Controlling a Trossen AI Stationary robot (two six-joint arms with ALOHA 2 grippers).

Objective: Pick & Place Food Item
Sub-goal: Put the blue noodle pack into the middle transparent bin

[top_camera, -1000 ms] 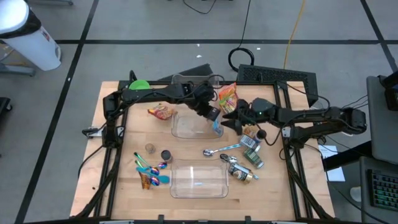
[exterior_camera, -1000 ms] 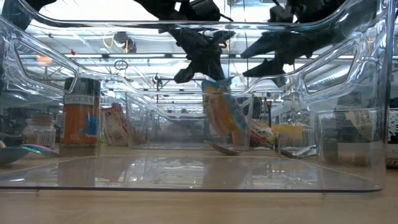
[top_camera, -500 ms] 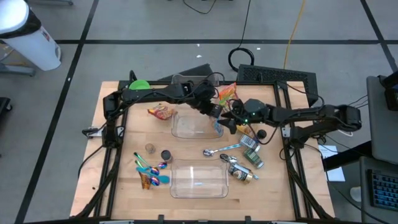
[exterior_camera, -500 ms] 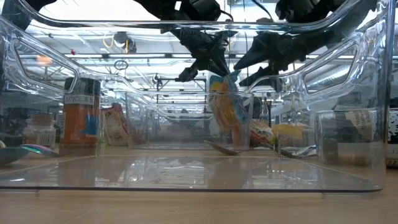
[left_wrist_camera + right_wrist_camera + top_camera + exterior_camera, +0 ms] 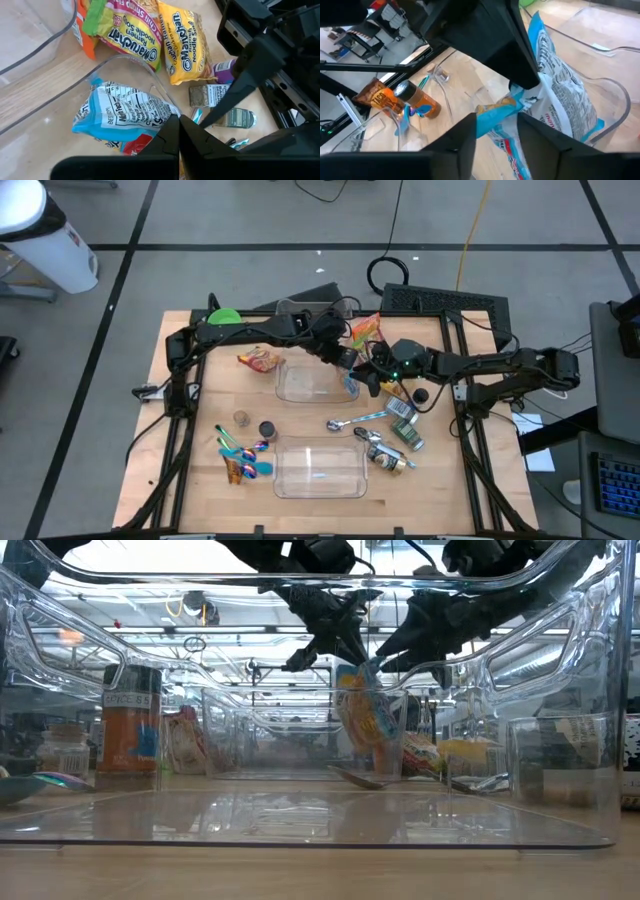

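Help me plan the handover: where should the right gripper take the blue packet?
At its top edge, coming from the side opposite the left gripper. The blue packet hangs upright over the clear bin, pinched at one upper corner, leaving its crimped top free between the right gripper fingers.

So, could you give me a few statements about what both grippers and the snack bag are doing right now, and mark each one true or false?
1. The left gripper is shut on the blue snack bag. True.
2. The blue snack bag lies flat on the bare wood beside the spoon. False: it hangs upright at the edge of the far clear container.
3. The right gripper has its fingers on either side of the bag's edge. True.
4. Two ramen packets lie on the table beyond the bag. True.
5. The near clear container holds the orange spice jar. False: the jar stands outside it.
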